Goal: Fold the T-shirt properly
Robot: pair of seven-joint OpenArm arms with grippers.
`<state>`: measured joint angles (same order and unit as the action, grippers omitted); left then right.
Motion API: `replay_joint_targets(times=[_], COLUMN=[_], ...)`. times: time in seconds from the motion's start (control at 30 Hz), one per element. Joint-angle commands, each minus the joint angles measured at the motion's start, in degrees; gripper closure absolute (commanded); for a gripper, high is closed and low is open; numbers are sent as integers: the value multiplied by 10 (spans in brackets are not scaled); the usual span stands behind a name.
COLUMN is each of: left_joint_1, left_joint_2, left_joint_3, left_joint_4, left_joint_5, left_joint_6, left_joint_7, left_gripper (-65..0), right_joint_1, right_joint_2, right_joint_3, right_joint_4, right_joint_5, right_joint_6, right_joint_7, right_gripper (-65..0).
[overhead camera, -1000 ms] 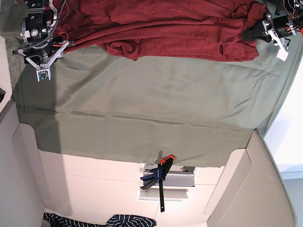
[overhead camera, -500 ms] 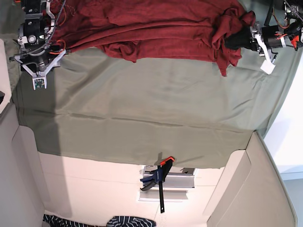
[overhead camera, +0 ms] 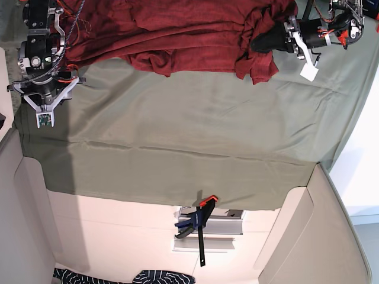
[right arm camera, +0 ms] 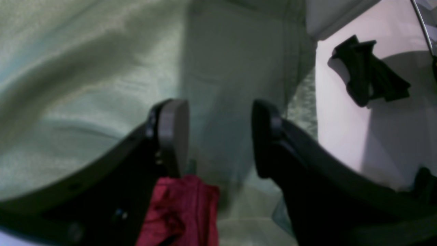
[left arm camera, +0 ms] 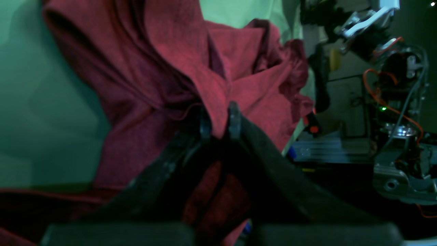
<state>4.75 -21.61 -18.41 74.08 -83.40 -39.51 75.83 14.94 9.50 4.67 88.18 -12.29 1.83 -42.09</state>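
Note:
The dark red T-shirt (overhead camera: 177, 29) lies bunched along the far edge of the green cloth. My left gripper (overhead camera: 256, 46) is shut on a gathered fold of the shirt's right side, holding it over the shirt body. In the left wrist view its fingertips (left arm camera: 219, 123) pinch the red fabric (left arm camera: 164, 78), which drapes away in folds. My right gripper (overhead camera: 42, 112) is at the shirt's left end, over the green cloth. Its fingers (right arm camera: 170, 133) stand apart with nothing between them (right arm camera: 218, 136), and a scrap of red shirt (right arm camera: 181, 212) shows at their base.
A green cloth (overhead camera: 189, 130) covers the table, creased across the middle. A blue and orange clamp (overhead camera: 198, 222) sits below its near edge, with a striped garment (overhead camera: 160, 276) lower down. A black object (right arm camera: 368, 82) lies on the white surface beyond the cloth's edge.
My left gripper has dragged the shirt's right side leftward over the shirt body, bunching it. The right arm has drifted slightly left and down, still open.

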Motion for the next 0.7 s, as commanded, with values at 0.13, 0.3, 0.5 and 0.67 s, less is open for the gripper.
replay_joint_targets(times=[0.13,0.3,0.5,0.67], left_joint_1=[-7,-5,5,5], left_joint_2=[16,26,35,79], left_joint_3=[-2,19,90,121], left_joint_4=[39,96,148,148], left_joint_5=[-16,-16,-16,40], left_joint_6=[-5,-5,-5,-5], left_joint_7=[-5,-1,-2,-44], left_gripper=[0,0,0,0], right_joint_1=[14,14,14,14], right_joint_2=[3,3,3,3], right_joint_3=[3,3,3,3], right_joint_4=[11,11,11,11], right_joint_5=[-3,-3,-3,-3], right_joint_6=[-6,-6,-6,-6], right_joint_7=[10,10,10,10], right_gripper=[-299,-299,-299,-299])
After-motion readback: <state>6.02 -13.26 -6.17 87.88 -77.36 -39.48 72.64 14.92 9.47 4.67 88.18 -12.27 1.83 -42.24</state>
